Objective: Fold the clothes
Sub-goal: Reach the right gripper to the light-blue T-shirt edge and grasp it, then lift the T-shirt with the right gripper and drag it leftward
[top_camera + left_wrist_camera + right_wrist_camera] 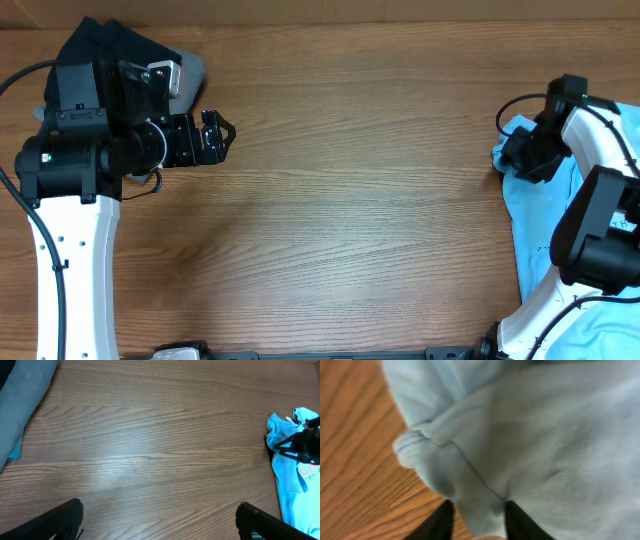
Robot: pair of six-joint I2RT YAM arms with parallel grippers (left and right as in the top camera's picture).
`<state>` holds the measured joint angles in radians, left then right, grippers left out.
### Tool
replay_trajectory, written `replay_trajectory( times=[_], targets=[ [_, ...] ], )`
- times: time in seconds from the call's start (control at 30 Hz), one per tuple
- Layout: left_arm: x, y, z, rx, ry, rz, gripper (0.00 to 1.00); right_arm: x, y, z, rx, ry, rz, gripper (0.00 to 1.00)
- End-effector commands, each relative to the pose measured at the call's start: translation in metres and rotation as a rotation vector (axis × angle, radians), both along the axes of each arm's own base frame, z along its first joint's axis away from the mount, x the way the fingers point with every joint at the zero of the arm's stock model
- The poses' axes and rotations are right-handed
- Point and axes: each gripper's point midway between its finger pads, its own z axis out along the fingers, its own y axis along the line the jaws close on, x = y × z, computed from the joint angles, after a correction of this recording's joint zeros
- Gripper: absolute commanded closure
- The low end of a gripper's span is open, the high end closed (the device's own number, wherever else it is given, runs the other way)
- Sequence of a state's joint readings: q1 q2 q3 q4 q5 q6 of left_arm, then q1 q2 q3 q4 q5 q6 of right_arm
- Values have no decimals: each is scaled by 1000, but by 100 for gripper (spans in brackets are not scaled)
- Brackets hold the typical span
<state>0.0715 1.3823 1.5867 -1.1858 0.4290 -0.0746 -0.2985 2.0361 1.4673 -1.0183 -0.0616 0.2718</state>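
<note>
Left claw (216, 136) is seen spread to its widest, nothing held between its black fingers (65, 519), bare wood beneath it. It is poised above the brown wood-grain desk (380, 200), out at 9 o'clock on the overhead view and pointed toward 3 o'clock.

Right claw (477, 512) is found at 3 o'clock, low over the crumpled light blue short-sleeved T-shirt (540, 235). Its jaws are parted partway, with a bunched fold of that cloth lying in the gap and touching only one finger. The shirt is heaped along the desk's 3 o'clock edge, running down toward 5 o'clock, and red chest lettering (310, 468) is glimpsed from the left wrist.

Up at 10 o'clock, a pile of black and grey soft garments (110, 42) is spotted behind the left arm, well apart from the blue shirt.
</note>
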Motion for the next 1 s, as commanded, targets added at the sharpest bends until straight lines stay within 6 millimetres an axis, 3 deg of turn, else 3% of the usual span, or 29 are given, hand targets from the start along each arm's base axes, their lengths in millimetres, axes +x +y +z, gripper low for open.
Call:
replay_trajectory(
  times=[0.0,0.27,0.53,0.77,0.9,0.93,0.97],
  targets=[
    [2,0,5,18,-20,-13,0,1,3,-4,12,-1,-17,75],
    [2,0,5,18,-20,-13,0,6,2,0,18,-17,-18,96],
    [2,0,5,18,-20,-13,0,14,0,21,16,-29,-11,95],
    [1,0,4,18,-17,-13,0,13,-3,27,14,-33,-18,96],
    [2,0,4,18,-18,-13,0,26,4,56,65,-124,60,96],
    [2,0,5,19,-19,-13,0,33,15,80,117,-190,108,96],
    [2,0,5,19,-21,-13,0,35,20,91,127,-215,128,96]
  ],
)
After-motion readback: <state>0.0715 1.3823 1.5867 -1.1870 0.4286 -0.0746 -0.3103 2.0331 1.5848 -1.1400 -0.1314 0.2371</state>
